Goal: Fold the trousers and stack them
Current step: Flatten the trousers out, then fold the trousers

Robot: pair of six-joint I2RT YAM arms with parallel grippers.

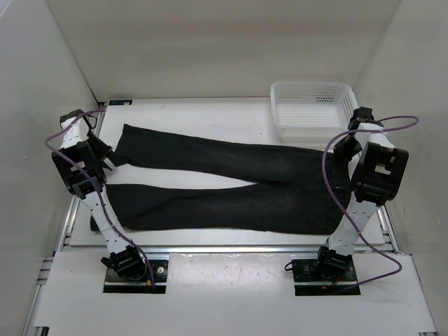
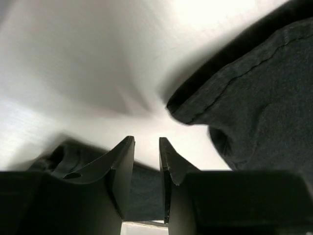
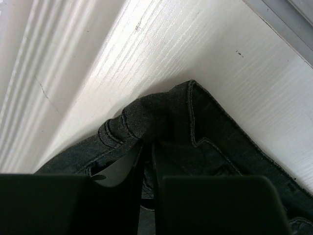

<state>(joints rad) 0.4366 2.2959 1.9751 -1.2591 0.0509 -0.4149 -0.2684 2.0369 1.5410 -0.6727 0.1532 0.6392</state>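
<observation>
The black trousers (image 1: 231,185) lie flat across the table, waist at the right and both legs running left. My left gripper (image 1: 108,159) sits between the two leg ends. In the left wrist view it (image 2: 146,143) is open by a narrow gap. One leg hem (image 2: 259,88) lies at the upper right, and dark cloth (image 2: 144,191) shows in the gap between the fingers. My right gripper (image 1: 343,148) is at the far waist corner. In the right wrist view it (image 3: 146,147) is shut on a raised fold of the waistband (image 3: 205,137).
A white mesh basket (image 1: 311,105) stands at the back right, just beyond the waist. The white table (image 1: 196,112) has walls on three sides. A metal rail (image 3: 288,19) runs along the table edge near my right gripper. Purple cables loop off both arms.
</observation>
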